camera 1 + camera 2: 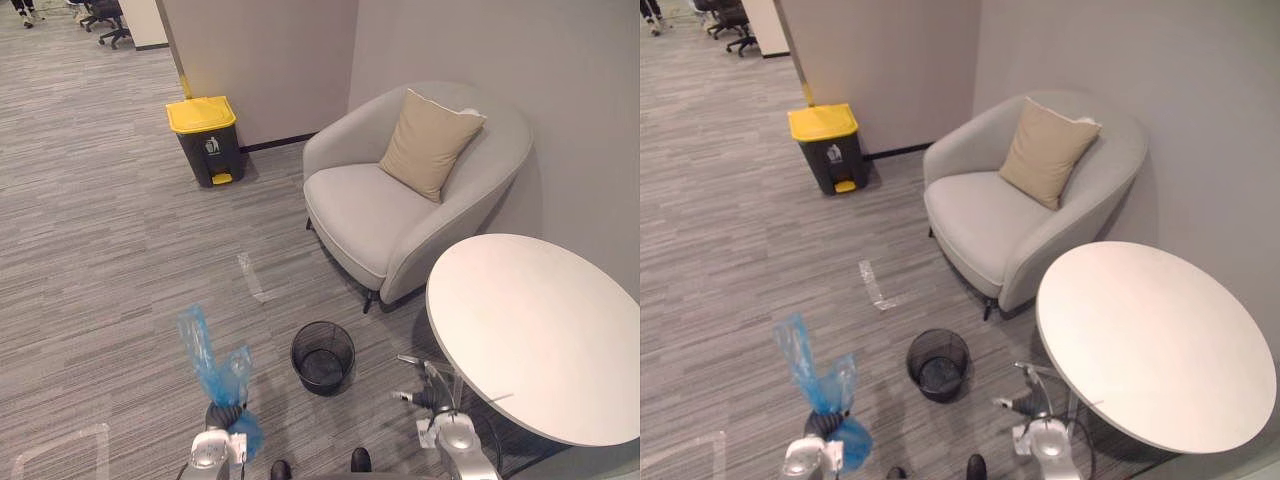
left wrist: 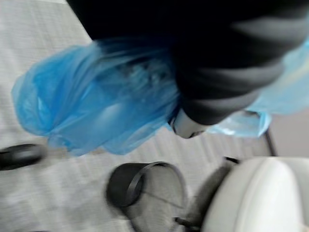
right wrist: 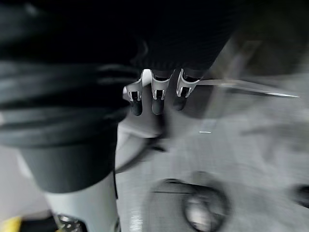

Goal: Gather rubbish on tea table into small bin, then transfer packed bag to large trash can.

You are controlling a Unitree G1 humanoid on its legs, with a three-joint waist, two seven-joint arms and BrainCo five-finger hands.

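Grey striped carpet point(image 1: 100, 250) is seen across the room, with a strip of clear tape point(image 1: 250, 277) stuck to it in front of the armchair. A grey armchair point(image 1: 370, 215) is set against the wall, and a beige cushion point(image 1: 428, 142) is propped upright against its back. A round white table point(image 1: 540, 330) is placed just beside the chair. A small black mesh bin point(image 1: 323, 356) is stood on the carpet between the two arms, near the table's edge. A dark trash can with a yellow lid point(image 1: 207, 140) is placed by the far wall, well apart from the bin, with its lid down.

A blue bag point(image 1: 212, 362) is held off the floor by the left hand point(image 1: 225, 415), which is clenched around its bunched neck; loose plastic is seen rising above the hand and bulging below it. The right hand point(image 1: 432, 388) is held low beside the table edge, with its fingers point(image 3: 156, 99) straight and nothing gripped.
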